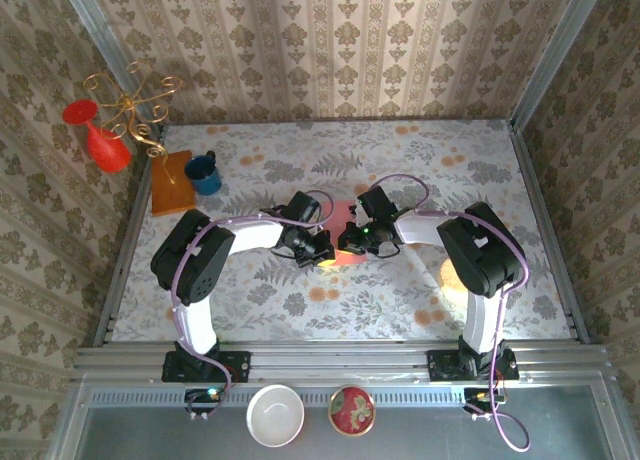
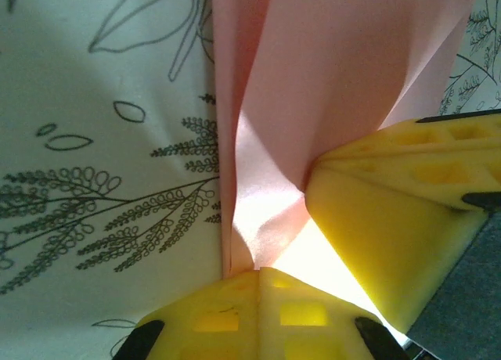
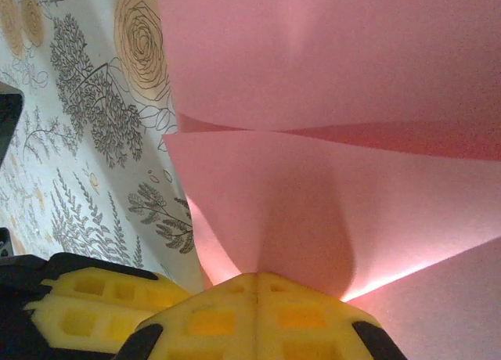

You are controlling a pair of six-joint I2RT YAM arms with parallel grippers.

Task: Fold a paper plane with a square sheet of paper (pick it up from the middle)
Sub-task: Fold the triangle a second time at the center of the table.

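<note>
The salmon-pink sheet of paper [image 1: 342, 218] lies at the middle of the floral table, folded into layers with creases. My two grippers meet over it, tip to tip. In the left wrist view, my left gripper [image 2: 260, 272] is shut, and a raised fold of the paper [image 2: 329, 63] runs into its seam. The right arm's yellow fingers [image 2: 376, 219] press in from the right. In the right wrist view, my right gripper [image 3: 257, 278] is shut on a puckered pinch of the paper [image 3: 329, 63]. The left arm's fingers [image 3: 86, 305] sit at the lower left. The paper plane is in view.
At the table's far left stand a blue mug [image 1: 205, 173], an orange-brown board [image 1: 170, 180], a red vase [image 1: 105, 145] and a gold wire stand [image 1: 130, 105]. A white bowl [image 1: 276, 415] and a red patterned bowl [image 1: 351, 410] sit on the front ledge.
</note>
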